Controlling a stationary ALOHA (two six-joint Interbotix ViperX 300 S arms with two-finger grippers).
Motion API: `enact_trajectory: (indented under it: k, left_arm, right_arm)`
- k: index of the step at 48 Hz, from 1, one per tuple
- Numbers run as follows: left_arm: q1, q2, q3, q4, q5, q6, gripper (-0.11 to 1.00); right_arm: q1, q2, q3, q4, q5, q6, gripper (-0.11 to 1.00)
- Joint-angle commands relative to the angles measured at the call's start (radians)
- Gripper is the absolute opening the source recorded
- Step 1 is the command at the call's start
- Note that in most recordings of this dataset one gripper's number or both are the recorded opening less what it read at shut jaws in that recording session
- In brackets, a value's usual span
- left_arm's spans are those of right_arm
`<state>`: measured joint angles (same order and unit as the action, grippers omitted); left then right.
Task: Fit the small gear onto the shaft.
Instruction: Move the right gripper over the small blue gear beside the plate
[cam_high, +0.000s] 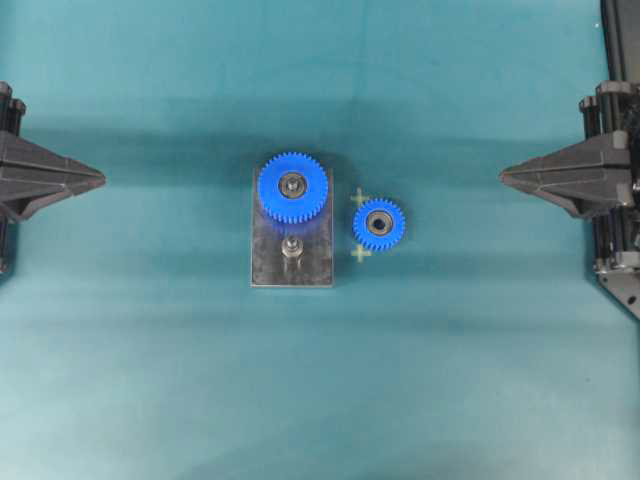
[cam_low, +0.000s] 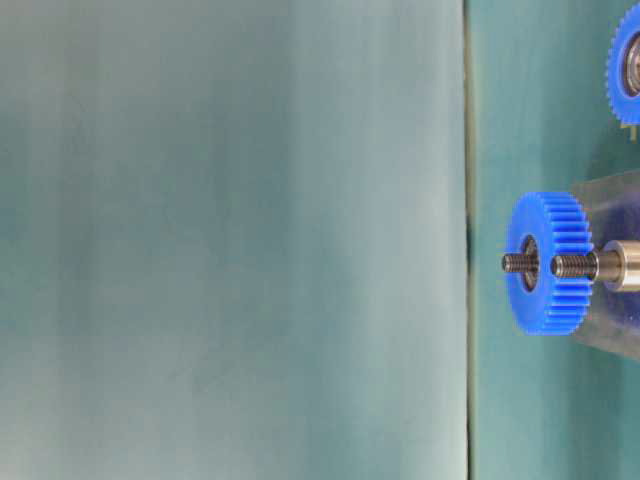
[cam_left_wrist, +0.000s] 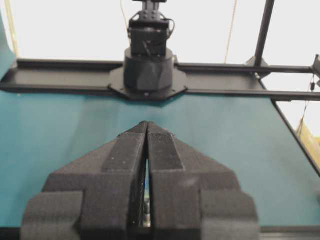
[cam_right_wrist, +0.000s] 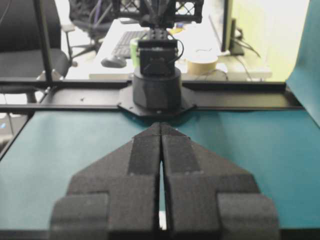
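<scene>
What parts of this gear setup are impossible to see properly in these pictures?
- Small gear: cut off by the table-level view's top right edge; only a sliver shows.
- Plate: its far end runs off that view's right edge.
- Both wrist views: the shut left gripper and right gripper fill the foreground; no gear or shaft shows.

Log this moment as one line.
left gripper shut, idle | right gripper shut, idle | small gear on table | shaft bare
</scene>
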<state>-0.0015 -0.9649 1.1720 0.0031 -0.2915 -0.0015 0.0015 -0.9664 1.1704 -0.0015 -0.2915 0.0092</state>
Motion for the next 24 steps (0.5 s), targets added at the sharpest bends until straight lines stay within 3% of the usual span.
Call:
enact_trajectory:
  k: [1,6,9,15,24]
  left_arm:
    - [0.0,0.023,-0.021,0.009,0.018,-0.032,0.0]
    - [0.002,0.055,-0.06,0.009,0.066,-0.041,0.0]
    - [0.002,0.083,-0.086,0.009,0.101,-0.04,0.0]
    - [0.002,0.138,-0.101,0.009,0.149,-0.041,0.0]
    - [0.002,0.236,-0.129,0.009,0.206,-0.038,0.0]
  right_arm:
    - [-0.008,0.012,-0.003,0.009,-0.003,0.006,0.01]
    - [-0.011,0.009,-0.005,0.118,0.069,0.052,0.01]
    - [-0.017,0.009,-0.005,0.16,0.133,0.083,0.01]
    - [-0.04,0.021,-0.02,0.161,0.262,0.104,0.01]
    - [-0.135,0.133,-0.087,0.161,0.492,0.104,0.01]
